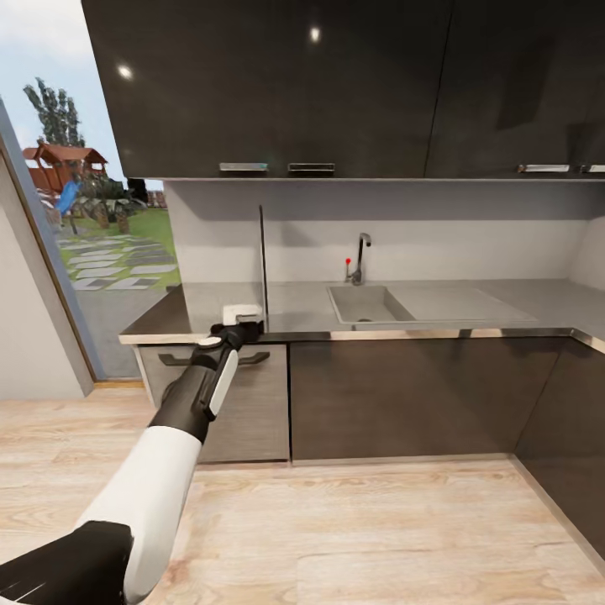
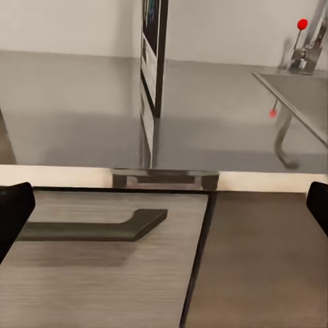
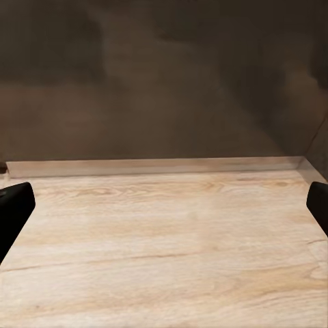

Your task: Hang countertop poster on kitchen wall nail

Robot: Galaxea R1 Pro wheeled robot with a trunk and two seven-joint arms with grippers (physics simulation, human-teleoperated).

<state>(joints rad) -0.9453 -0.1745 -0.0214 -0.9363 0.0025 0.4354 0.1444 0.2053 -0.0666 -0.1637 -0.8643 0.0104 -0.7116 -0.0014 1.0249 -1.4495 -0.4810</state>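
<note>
The poster stands upright on the kitchen countertop, left of the sink, and appears edge-on as a thin dark line. In the left wrist view the poster is nearly edge-on, with its black frame and a sliver of print visible, set back on the grey countertop. My left gripper is at the counter's front edge, just short of the poster's foot. The left gripper is open, its dark fingertips wide apart and empty. My right gripper is open over the wood floor.
Dark upper cabinets hang above the counter. A drawer handle lies just under the left gripper. The tap with a red knob stands behind the sink. A glass opening is at left, and the counter turns a corner at right.
</note>
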